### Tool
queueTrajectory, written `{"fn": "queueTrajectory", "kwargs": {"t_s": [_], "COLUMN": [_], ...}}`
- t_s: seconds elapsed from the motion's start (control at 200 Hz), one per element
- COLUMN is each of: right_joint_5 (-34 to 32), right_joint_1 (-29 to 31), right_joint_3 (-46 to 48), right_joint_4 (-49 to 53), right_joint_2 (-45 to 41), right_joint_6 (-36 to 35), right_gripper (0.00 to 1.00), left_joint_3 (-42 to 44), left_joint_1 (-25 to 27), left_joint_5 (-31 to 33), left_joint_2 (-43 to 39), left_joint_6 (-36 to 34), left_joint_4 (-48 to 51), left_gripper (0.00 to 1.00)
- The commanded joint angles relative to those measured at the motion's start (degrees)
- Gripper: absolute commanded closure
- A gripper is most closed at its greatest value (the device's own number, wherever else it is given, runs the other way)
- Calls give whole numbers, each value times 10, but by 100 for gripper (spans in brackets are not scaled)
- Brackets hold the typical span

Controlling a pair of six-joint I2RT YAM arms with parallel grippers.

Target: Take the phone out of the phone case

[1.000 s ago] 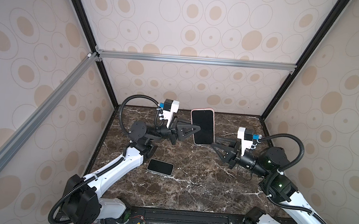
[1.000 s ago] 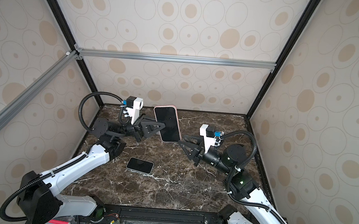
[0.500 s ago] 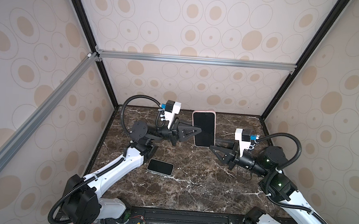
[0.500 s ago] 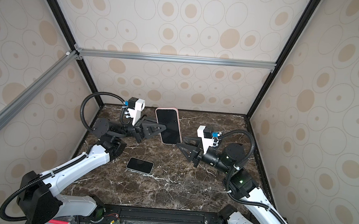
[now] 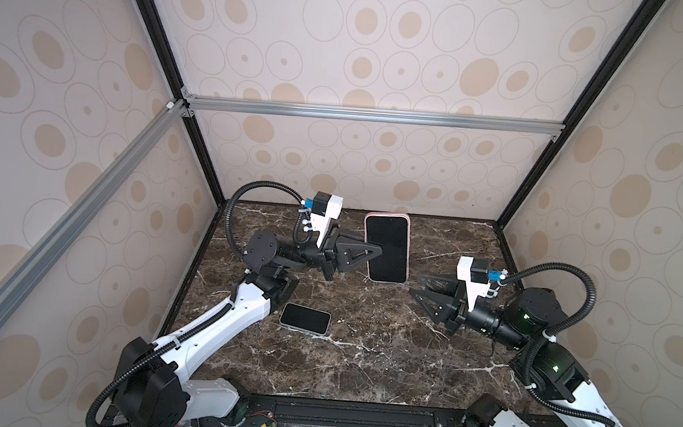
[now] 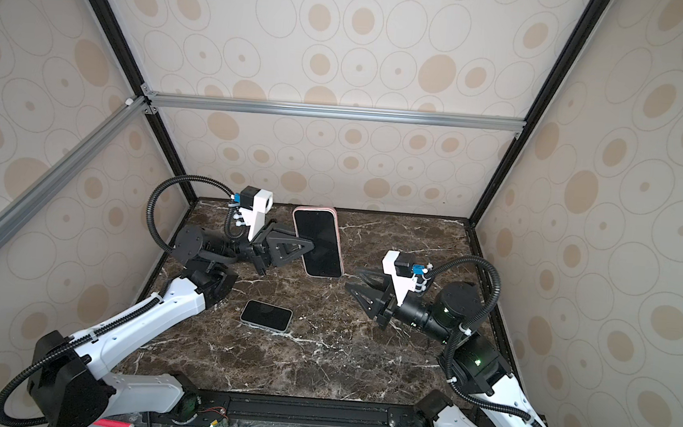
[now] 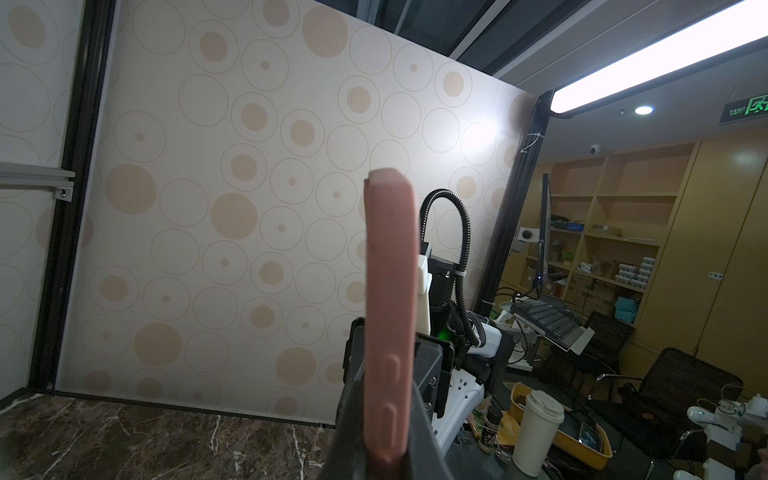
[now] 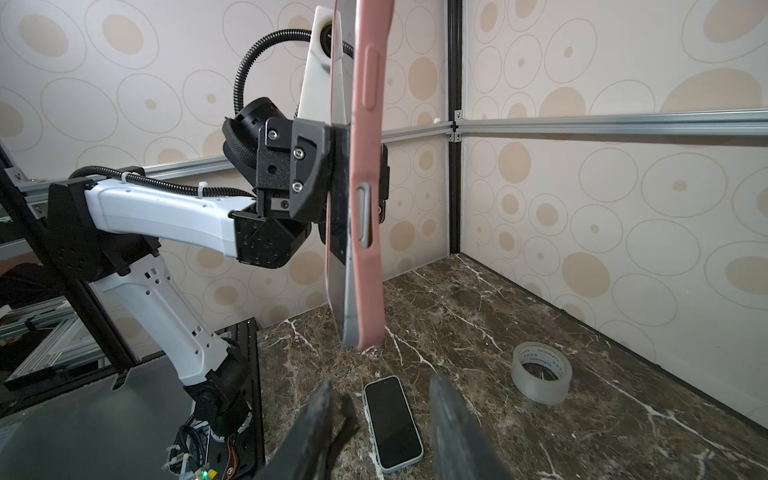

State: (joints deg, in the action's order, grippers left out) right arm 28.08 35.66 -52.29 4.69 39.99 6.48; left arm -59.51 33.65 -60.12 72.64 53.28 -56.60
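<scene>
1. Above the far middle of the marble table (image 5: 361, 370), the left gripper (image 5: 372, 254) is clamped on the left long edge of the pink phone case (image 7: 390, 291), holding it raised and roughly upright.
2. The phone (image 5: 387, 247) sits in that case, dark screen towards the near side. In the right wrist view its silver side shows beside the pink.
3. The right gripper (image 5: 414, 283) hangs to the right, apart from the case, jaws partly spread and empty.
4. A second phone (image 5: 305, 318) lies flat at near left, and a clear tape roll (image 8: 541, 372) rests on the table.
</scene>
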Motion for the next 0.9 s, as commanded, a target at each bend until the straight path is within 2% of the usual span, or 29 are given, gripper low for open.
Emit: {"fn": "queueTrajectory", "kwargs": {"t_s": [0.0, 0.315, 0.895], "right_joint_5": [4, 21, -50], "right_joint_1": [0, 0, -1], "right_joint_3": [-12, -19, -9], "right_joint_4": [-25, -60, -85], "right_joint_2": [7, 31, 35], "right_joint_6": [10, 33, 64], "right_gripper": [61, 61, 63], "left_joint_3": [-29, -27, -19], "left_joint_1": [1, 1, 3], "left_joint_5": [2, -1, -4], "left_joint_2": [-15, -14, -8], "left_joint_6": [7, 14, 30], "left_joint_4": [-42, -49, -71], "left_gripper": [100, 100, 100]}}
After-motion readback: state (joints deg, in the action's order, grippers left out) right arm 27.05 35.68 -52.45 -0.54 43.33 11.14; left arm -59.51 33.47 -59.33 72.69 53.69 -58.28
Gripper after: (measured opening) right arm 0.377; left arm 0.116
